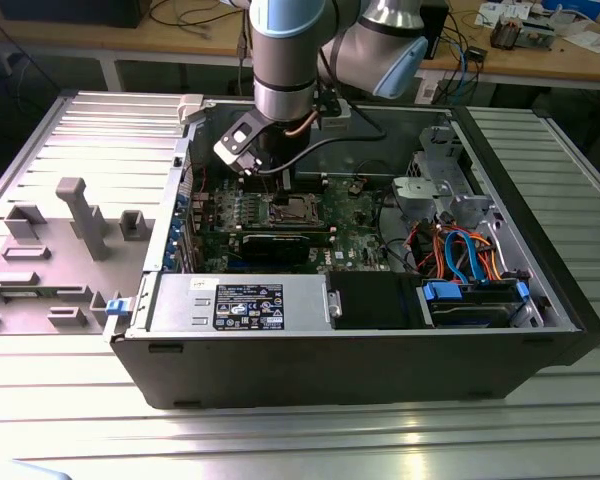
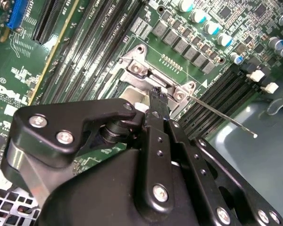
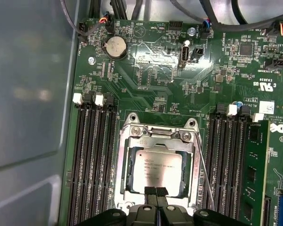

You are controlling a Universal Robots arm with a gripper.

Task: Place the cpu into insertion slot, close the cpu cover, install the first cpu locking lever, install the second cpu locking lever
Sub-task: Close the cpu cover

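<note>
The cpu (image 3: 158, 168) lies flat in the insertion slot (image 3: 127, 188) on the green board, silver top showing. The cpu cover (image 3: 156, 139), a thin metal frame, is down around the chip. My gripper (image 3: 157, 190) is shut with nothing between its fingers, and its black tips rest at the cover's edge. In the second wrist view the fingertips (image 2: 155, 96) meet the cover's hinge bracket (image 2: 146, 70). A thin locking lever (image 3: 205, 179) runs along one side of the socket; its free end (image 2: 247, 133) sticks out over the memory slots. In the exterior view the gripper (image 1: 280, 188) hangs just over the socket (image 1: 293, 210).
Long black memory slots (image 3: 92, 160) flank the socket on both sides, with one card (image 3: 257, 165) seated. The open case's walls (image 1: 310, 375), a drive cage (image 1: 450, 170), bundled cables (image 1: 460, 250) and the power supply (image 1: 240, 300) surround the board. Grey fixtures (image 1: 80, 215) stand at the exterior view's left.
</note>
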